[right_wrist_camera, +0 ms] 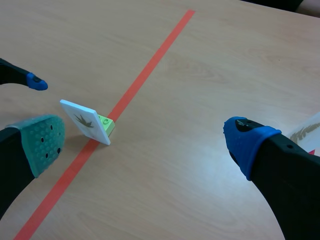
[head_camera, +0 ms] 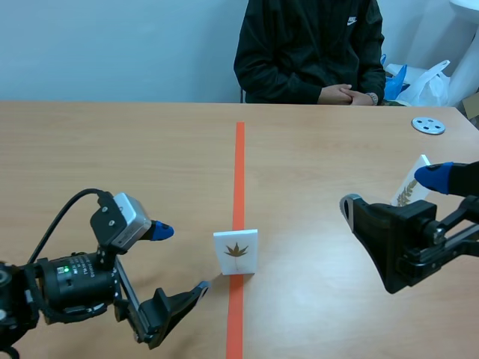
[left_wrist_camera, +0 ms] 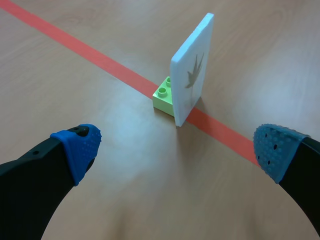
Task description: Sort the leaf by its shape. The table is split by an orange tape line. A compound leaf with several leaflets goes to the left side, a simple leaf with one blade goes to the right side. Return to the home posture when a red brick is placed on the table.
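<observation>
Though spread open at left gripper (head_camera: 182, 259) and right gripper (head_camera: 391, 191), gripped nothing. Found leaf card (head_camera: 236, 252) upright on green brick (left_wrist_camera: 162, 95) astride tape line (head_camera: 239, 164). Judged approach; possibly compound, so needed leftward carry.

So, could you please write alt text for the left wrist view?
A white rectangular card printed with a brown leaf stands upright against a light green plastic brick on the orange tape line. The open left end effector sits short of it.
</observation>
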